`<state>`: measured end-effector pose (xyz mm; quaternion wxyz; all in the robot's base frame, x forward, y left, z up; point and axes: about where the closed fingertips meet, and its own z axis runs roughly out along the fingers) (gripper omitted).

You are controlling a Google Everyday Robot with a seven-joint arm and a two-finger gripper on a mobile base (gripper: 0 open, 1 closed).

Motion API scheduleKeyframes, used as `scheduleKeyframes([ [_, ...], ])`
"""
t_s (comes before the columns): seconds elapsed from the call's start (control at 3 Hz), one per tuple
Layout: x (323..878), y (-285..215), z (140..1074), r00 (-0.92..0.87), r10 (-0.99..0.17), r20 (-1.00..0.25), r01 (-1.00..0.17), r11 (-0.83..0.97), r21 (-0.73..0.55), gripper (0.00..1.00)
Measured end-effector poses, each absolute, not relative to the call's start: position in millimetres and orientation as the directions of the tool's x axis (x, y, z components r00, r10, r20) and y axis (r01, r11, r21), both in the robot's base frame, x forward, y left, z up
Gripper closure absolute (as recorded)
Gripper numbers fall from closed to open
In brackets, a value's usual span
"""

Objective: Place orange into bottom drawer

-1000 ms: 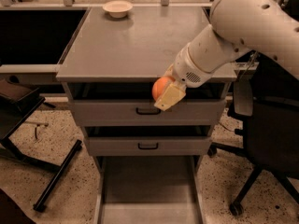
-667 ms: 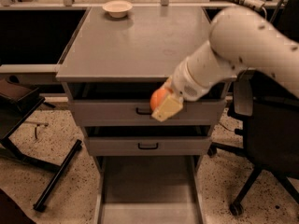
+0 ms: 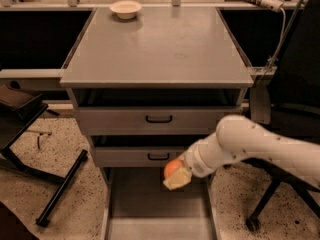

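Pinching the orange [image 3: 172,168] with the gripper [image 3: 176,178], both pale fingers [image 3: 179,181] pressing in on the fruit, nothing spreading apart. Hanging in the air with it, touching nothing else. Looking below the gripper and finding the bottom drawer [image 3: 160,216] pulled out, its flat grey floor lying right below the fruit and running long-ways toward the camera. Hovering over the back end of that tray, with the middle drawer's black handle [image 3: 158,156] just above and behind the gripper. Reaching in with the white arm [image 3: 260,146], stretching away to the gripper's right as the camera sees it, bent low, wrist pointing left and a little down. Most likely needing only to go down a bit and then let go. Watching out for rolling after that, the fruit being round and smooth and the tray floor flat. Leaving the cream bowl [image 3: 125,8] alone, far up and back from the gripper on the cabinet top [image 3: 160,49].
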<state>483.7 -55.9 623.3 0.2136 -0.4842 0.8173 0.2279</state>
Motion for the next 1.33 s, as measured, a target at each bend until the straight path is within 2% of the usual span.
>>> scheduleKeyframes([
  [0.33, 449, -49, 536, -0.521, -0.669, -0.53, -0.853, 0.434, 0.291, 1.0],
  [0.67, 449, -49, 536, -0.521, -0.669, -0.53, -0.853, 0.434, 0.291, 1.0],
  [1.0, 454, -44, 516, -0.551, -0.61, -0.57, -0.831, 0.463, 0.307, 1.0],
  [1.33, 460, -27, 458, -0.639, -0.48, -0.601, -0.757, 0.532, 0.379, 1.0],
])
